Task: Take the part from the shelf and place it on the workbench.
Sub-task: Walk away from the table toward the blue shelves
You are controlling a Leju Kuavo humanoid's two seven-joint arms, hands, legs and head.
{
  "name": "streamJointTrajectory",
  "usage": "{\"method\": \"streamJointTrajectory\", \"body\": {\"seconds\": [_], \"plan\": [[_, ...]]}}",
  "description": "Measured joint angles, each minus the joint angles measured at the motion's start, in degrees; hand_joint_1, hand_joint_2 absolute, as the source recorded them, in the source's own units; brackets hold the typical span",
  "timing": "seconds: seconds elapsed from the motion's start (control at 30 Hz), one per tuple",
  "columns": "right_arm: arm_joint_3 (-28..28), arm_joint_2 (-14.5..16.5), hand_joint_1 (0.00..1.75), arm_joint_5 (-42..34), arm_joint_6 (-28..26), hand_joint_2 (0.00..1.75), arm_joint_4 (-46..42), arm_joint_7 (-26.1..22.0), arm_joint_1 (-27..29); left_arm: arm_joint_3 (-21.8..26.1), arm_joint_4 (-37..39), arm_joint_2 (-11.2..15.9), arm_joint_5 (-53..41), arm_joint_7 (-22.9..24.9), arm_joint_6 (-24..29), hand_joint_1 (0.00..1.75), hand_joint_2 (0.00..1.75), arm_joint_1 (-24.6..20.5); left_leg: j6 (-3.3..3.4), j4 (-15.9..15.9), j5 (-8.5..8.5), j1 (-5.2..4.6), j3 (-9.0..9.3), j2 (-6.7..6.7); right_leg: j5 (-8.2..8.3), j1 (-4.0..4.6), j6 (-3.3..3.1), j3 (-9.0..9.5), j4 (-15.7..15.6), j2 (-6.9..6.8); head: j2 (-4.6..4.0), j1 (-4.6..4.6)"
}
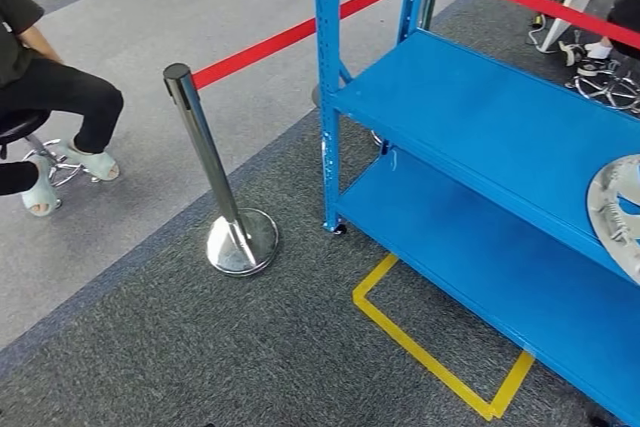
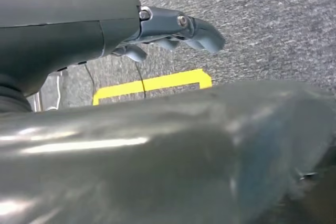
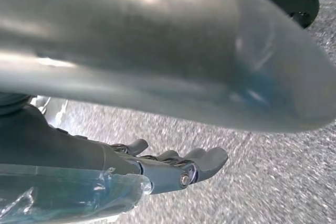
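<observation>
Part (image 1: 617, 209) sits on the shelf (image 1: 483, 117) at far right, both hands (image 2: 174, 30) (image 3: 174, 169) hanging empty with fingers loosely apart, so honestly the post (image 1: 207, 162) and rope (image 1: 287, 39) nearby could snag a turning robot.

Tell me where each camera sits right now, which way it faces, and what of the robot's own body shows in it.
Head view: high on the body, looking forward and down at the blue shelf, the silver part on it, a stanchion and a seated person; none of the robot's body shows.
Left wrist view: behind the left robot hand, facing carpet past a silver body part.
Right wrist view: behind the right robot hand, facing carpet.
Shared: the yellow floor tape appears in the head and left wrist views.
</observation>
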Motion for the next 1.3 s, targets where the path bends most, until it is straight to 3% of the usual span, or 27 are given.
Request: {"method": "streamJointTrajectory", "body": {"seconds": [0.03,0.07,0.1,0.17,0.23,0.3,0.37,0.43,0.5,0.53,0.57,0.6,0.67,0.73,0.77,0.9,0.97,1.03,1.07,1.13,1.2,1.27,1.3], "plan": [[0.0,0.0,0.0,0.01,0.0,0.0,0.0,0.0,0.07,0.0,0.0,0.0,0.0,0.01,-0.02,0.0,0.0,0.1,0.06,1.39,0.35,0.0,-1.07,-0.12,0.01,0.0,0.0,0.01,0.0,0.91,0.0,0.01],[0.0,-0.01,0.0,0.02,0.0,0.0,0.0,0.0,0.15,0.0,0.0,0.01,-0.01,0.05,-0.03,0.0,0.0,0.15,0.15,0.61,1.81,0.01,-1.13,-0.25,0.03,-0.03,0.04,0.05,0.01,1.81,0.0,0.0],[0.0,-0.01,0.0,0.03,0.0,0.0,0.0,0.0,0.18,0.0,0.0,0.01,-0.07,0.11,-0.05,0.0,0.0,0.14,0.25,-2.25,4.07,0.06,-0.1,-0.63,0.07,-0.09,0.12,0.1,0.01,2.7,0.0,0.01],[0.0,-0.01,0.0,0.06,-0.01,0.0,0.0,0.0,0.08,0.02,0.0,-0.01,-0.26,0.3,-0.07,0.0,0.0,0.07,0.4,-10.15,8.01,0.39,3.21,-3.23,0.16,-0.14,0.49,-0.01,0.16,4.36,0.0,-0.01],[0.0,-0.01,0.0,0.1,-0.02,0.0,0.0,0.01,0.03,0.08,0.0,-0.02,-0.4,0.56,-0.04,0.0,0.0,0.01,0.68,-14.57,9.1,0.54,5.07,-5.23,0.33,-0.19,1.18,-0.39,0.11,5.81,0.0,-0.04],[0.0,-0.01,0.0,0.14,-0.04,0.0,0.0,0.04,0.28,0.11,0.0,-0.08,-0.63,0.81,0.06,0.0,0.0,-0.1,1.4,-15.14,9.11,0.4,5.22,-4.46,0.66,-0.38,2.01,-0.8,-0.3,6.85,0.0,-0.06],[-0.01,-0.02,0.0,0.2,-0.08,0.0,0.0,0.11,0.54,0.11,0.0,-0.14,-1.04,0.91,0.34,0.0,0.0,-0.21,2.3,-15.5,9.44,0.42,5.34,-3.12,-0.21,-0.28,2.51,-1.66,0.93,4.59,0.0,0.16],[-0.01,-0.03,0.0,0.28,-0.09,0.0,0.0,0.16,0.4,0.12,0.0,-0.11,-1.36,1.05,0.64,0.0,0.0,-0.09,2.89,-15.7,9.5,0.28,5.43,-1.5,-3.58,-0.12,2.77,-4.32,6.65,0.49,0.0,0.48],[0.0,-0.03,0.0,0.33,-0.09,0.0,0.0,0.17,0.17,0.13,0.0,-0.07,-1.56,1.22,0.79,0.0,0.0,0.14,3.09,-15.68,9.36,0.03,5.5,0.32,-6.98,-0.19,3.04,-7.67,14.04,-1.17,0.0,0.58],[-0.01,-0.03,0.0,0.35,-0.09,0.0,0.0,0.19,0.18,0.13,0.0,-0.07,-1.68,1.26,0.82,0.0,0.0,0.18,3.12,-15.67,9.28,-0.04,5.55,1.21,-7.35,-0.21,3.13,-8.34,15.76,-1.37,0.0,0.58],[-0.01,-0.03,0.0,0.37,-0.09,0.0,0.0,0.2,0.25,0.13,0.0,-0.09,-1.85,1.31,0.87,0.0,0.0,0.15,3.09,-15.66,9.19,-0.06,5.64,2.01,-6.67,-0.22,3.19,-7.87,15.28,-1.53,0.0,0.6],[-0.02,-0.05,0.0,0.4,-0.09,0.0,0.0,0.22,0.32,0.13,0.0,-0.13,-2.01,1.37,0.92,0.0,0.0,0.11,2.99,-15.65,9.06,-0.06,5.81,2.76,-5.08,-0.22,3.18,-6.16,12.48,-1.93,0.0,0.6],[-0.02,-0.12,0.0,0.46,-0.1,0.0,0.0,0.26,0.26,0.13,0.0,-0.14,-2.23,1.56,0.97,0.0,0.0,0.07,2.52,-15.57,8.66,-0.26,6.32,4.05,-1.98,-0.1,2.95,-1.43,4.43,-4.44,0.0,0.6],[-0.02,-0.16,0.0,0.49,-0.11,0.0,0.0,0.26,0.06,0.13,0.0,-0.09,-2.29,1.72,0.98,0.0,0.0,0.04,1.93,-15.49,8.33,-0.58,6.77,5.12,-1.0,0.1,2.37,0.91,0.29,-6.18,0.0,0.46],[-0.02,-0.16,0.0,0.5,-0.1,0.0,0.0,0.26,0.0,0.13,0.0,-0.07,-2.31,1.77,0.99,0.0,0.0,0.01,1.7,-15.49,8.26,-0.68,6.87,5.54,-1.08,0.19,2.07,0.94,0.12,-6.08,0.0,0.39],[-0.02,-0.16,0.0,0.51,-0.1,0.0,0.0,0.26,0.01,0.13,0.0,-0.07,-2.34,1.82,1.0,0.0,0.0,-0.06,1.45,-15.59,8.3,-0.61,7.04,6.11,-1.02,0.31,1.76,0.7,0.14,-5.33,0.0,0.36],[-0.02,-0.18,0.0,0.56,-0.19,0.0,0.0,0.27,-0.01,0.13,0.0,-0.1,-2.38,1.88,1.03,0.0,0.0,-0.09,0.71,-8.85,4.47,-0.37,3.97,3.15,-0.65,0.04,1.0,0.53,-0.08,-3.01,0.0,0.22],[-0.02,-0.21,0.0,0.59,-0.26,0.0,0.0,0.28,0.01,0.13,0.0,-0.11,-2.42,2.04,1.05,0.0,0.0,0.0,0.05,-0.32,0.73,-0.15,-0.29,0.03,-0.24,-0.25,0.25,0.39,-0.3,0.17,0.0,0.09],[-0.02,-0.22,0.0,0.59,-0.26,0.0,0.0,0.3,0.06,0.13,0.0,-0.09,-2.43,2.14,1.03,0.0,0.0,0.07,0.11,0.26,1.4,-0.13,-0.88,-0.1,-0.2,-0.28,0.26,0.39,-0.3,1.11,0.0,0.1],[-0.02,-0.22,0.0,0.59,-0.26,0.0,0.0,0.34,0.13,0.13,0.0,-0.05,-2.43,2.28,1.01,0.0,0.0,0.1,0.22,-4.54,5.32,0.09,0.9,-1.03,-0.07,-0.42,0.45,0.41,-0.29,2.98,0.0,0.1],[-0.02,-0.22,0.0,0.58,-0.26,0.0,0.0,0.37,0.02,0.15,0.0,-0.05,-2.43,2.33,1.01,0.0,0.0,0.03,0.26,-11.73,8.47,0.57,3.96,-4.0,0.07,-0.38,0.98,0.18,-0.1,4.68,0.0,0.08],[-0.02,-0.23,0.0,0.57,-0.27,0.0,0.0,0.37,0.02,0.17,0.0,-0.07,-2.43,2.39,1.01,0.0,0.0,-0.08,0.53,-14.88,8.95,0.76,5.28,-5.66,0.28,-0.37,1.72,-0.31,-0.14,6.04,0.0,0.04],[-0.02,-0.23,0.0,0.57,-0.28,0.0,0.0,0.37,0.14,0.17,0.0,-0.08,-2.48,2.45,1.01,0.0,0.0,-0.14,0.86,-15.1,8.91,0.75,5.37,-5.13,0.44,-0.48,2.12,-0.59,-0.32,6.67,0.0,0.04]]}}
